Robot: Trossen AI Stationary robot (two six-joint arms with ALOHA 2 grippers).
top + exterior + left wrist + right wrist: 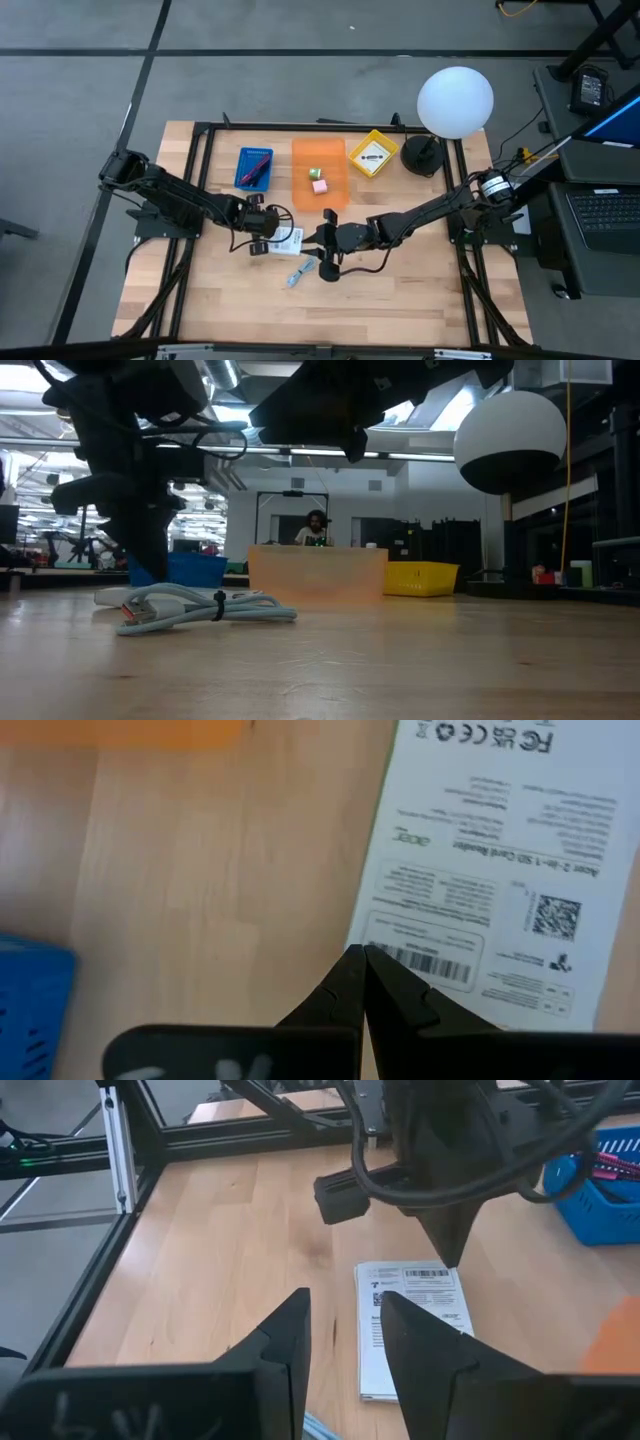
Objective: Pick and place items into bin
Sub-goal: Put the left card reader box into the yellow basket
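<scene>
The wooden table [400,300] fills the middle of the high view, framed by black rails. At its upper right stands a white globe lamp [455,101] on a dark base. Along the upper edge of the table sit three bins in a row: an orange bin [320,160] in the centre, a blue bin [254,168] to its left and a smaller yellow bin [372,154] to its right. Inside the orange bin lie a pink cube [319,186] and, just above it, a tiny greenish cube [314,173]. The blue bin holds pens.

The left arm comes in from the left edge, and the left gripper [268,243] is down at the left side of a white packet [287,240] lying flat just below the centre of the frame. In the left wrist view its fingers [335,995] are pressed together, their tips at the edge of the packet's printed label, with nothing visibly between them.

The right arm comes in from the right, and the right gripper [327,238] hangs just right of the packet. In the right wrist view its fingers [285,1335] stand partly apart and hold nothing.

Below the packet lies a light-blue piece [299,272], with the right gripper just to its right.
</scene>
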